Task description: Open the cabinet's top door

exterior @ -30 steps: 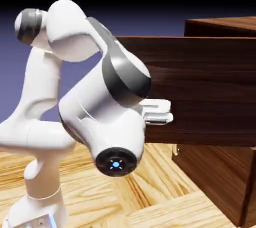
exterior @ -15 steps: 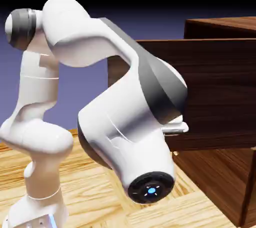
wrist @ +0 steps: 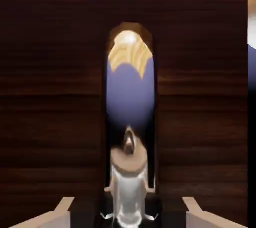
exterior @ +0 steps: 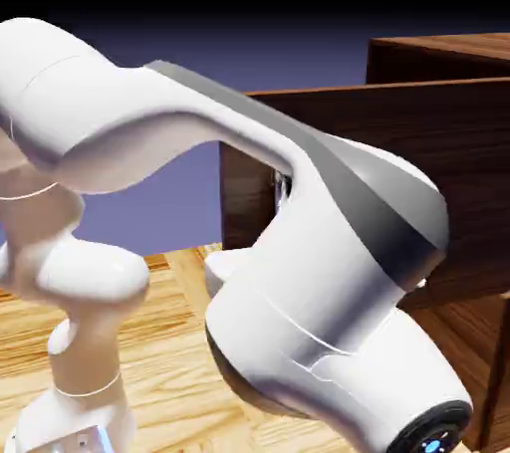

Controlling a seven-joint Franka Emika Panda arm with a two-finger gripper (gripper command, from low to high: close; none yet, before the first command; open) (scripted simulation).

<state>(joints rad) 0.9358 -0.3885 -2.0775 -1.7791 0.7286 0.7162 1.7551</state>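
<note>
The dark-brown cabinet [exterior: 438, 53] stands at the exterior view's right. Its top door [exterior: 398, 142] is swung out, its free edge near the picture's middle. My own arm hides the gripper in that view. In the hand view the door's dark wood [wrist: 55, 96] fills the picture. The curved silver handle [wrist: 130, 101] runs up the middle, mirroring backdrop and floor. My gripper [wrist: 130, 212] straddles the handle's near end. Its fingertips [wrist: 62, 212] stand apart, with a dark gap between each and the bar.
The lower panel [exterior: 468, 341] sits flush under the swung-out door at the lower right. My bulky white arm [exterior: 329, 272] fills the exterior view's middle, in front of the door. A light wooden floor [exterior: 169, 341] lies below.
My arm has swung right and toward the camera, and its lit joint has dropped to the lower right corner. The gripper, visible a second ago, is now hidden. The door's angle has shifted slightly.
</note>
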